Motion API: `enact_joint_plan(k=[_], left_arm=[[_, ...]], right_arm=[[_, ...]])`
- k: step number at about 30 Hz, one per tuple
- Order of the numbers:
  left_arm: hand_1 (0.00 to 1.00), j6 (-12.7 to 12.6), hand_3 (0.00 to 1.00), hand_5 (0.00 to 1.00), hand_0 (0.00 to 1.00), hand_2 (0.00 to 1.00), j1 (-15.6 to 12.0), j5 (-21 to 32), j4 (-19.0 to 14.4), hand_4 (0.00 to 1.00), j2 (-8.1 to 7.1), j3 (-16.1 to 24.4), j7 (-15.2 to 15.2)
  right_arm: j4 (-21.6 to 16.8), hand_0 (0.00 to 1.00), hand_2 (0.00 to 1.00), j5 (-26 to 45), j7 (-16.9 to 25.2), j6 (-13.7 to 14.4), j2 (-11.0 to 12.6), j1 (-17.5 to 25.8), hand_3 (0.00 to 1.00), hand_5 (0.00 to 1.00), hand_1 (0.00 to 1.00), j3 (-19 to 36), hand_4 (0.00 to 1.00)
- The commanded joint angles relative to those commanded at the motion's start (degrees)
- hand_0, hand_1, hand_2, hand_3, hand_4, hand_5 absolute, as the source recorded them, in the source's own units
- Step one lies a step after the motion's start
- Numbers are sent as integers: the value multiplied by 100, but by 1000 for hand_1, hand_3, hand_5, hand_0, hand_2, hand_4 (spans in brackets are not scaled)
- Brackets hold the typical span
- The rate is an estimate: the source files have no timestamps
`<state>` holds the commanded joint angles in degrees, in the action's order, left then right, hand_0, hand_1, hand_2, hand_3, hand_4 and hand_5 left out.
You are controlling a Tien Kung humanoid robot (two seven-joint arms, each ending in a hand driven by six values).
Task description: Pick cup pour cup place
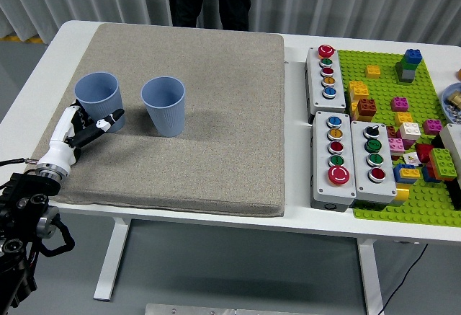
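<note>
Broadly, a grey felt mat (194, 106) covers the white table's (302, 218) left part. Two light blue ribbed plastic cups stand upright at its left: left cup (98, 101), right cup (164, 105), slightly apart. Just near the left cup, the robot's left hand (81, 131) has fingers loosely extended, holding nothing.

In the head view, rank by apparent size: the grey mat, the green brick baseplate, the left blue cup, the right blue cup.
1. grey mat
2. green brick baseplate
3. left blue cup and right blue cup: they look alike, so no ranking between them.
</note>
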<state>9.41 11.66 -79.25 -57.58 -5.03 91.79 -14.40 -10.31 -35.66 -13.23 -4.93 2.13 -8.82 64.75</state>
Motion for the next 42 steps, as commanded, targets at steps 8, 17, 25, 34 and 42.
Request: enact_joint_plan(k=[8, 17, 25, 34, 42], left_arm=[[926, -4, 998, 409, 939, 998, 71, 5, 25, 984, -3, 8, 10], [926, -13, 998, 411, 938, 998, 158, -26, 41, 981, 12, -46, 19], [926, -17, 998, 416, 938, 998, 161, -28, 61, 977, 25, -41, 29], [798, -498, 966, 342, 839, 945, 159, 140, 44, 869, 41, -80, 0], [775, -557, 957, 286, 824, 924, 127, 48, 11, 852, 53, -90, 4]], right_arm=[[0, 683, 696, 22, 13, -2, 9, -24, 654, 175, 683, -14, 442], [0, 683, 696, 31, 15, -3, 12, -43, 653, 175, 683, -15, 442], [0, 683, 696, 20, 8, -5, 11, -46, 653, 176, 683, -9, 442], [0, 683, 696, 36, 9, -7, 17, -61, 653, 175, 684, -19, 442], [0, 682, 696, 16, 2, -10, 15, -55, 653, 173, 684, -8, 443]])
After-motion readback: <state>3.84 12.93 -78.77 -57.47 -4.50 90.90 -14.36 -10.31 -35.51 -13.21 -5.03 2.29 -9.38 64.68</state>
